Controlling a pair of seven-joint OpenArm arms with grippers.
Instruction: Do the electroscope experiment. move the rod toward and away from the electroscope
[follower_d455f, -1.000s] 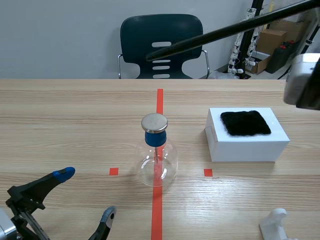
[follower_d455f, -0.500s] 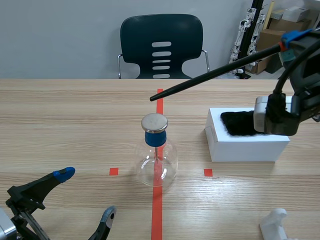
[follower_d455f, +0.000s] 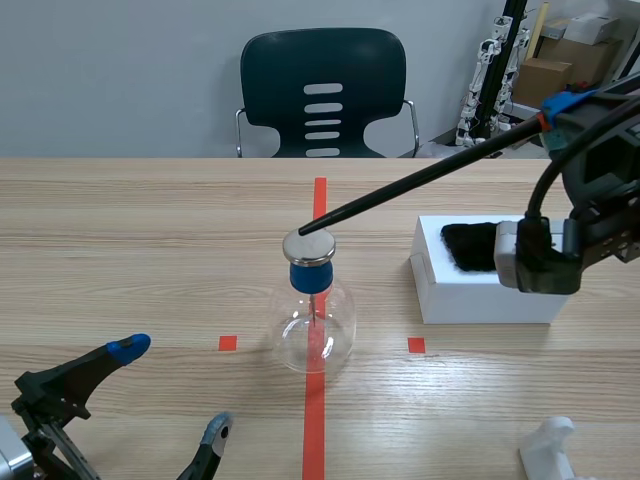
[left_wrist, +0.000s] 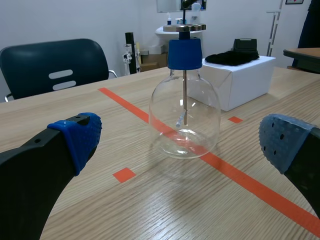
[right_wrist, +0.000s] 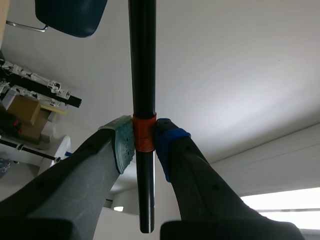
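Lowered black rod (follower_d455f: 420, 178) — clamped in right gripper (right_wrist: 144, 144) — hangs at electroscope's (follower_d455f: 313, 322) round metal cap (follower_d455f: 309, 245); left gripper (left_wrist: 182, 141) apart.

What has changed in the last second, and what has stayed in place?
The right pincer, shut on the rod, came down, lowering the rod's tip from well above to the metal disc of the electroscope; contact is unclear. The open left pincer, electroscope and white box stayed put.
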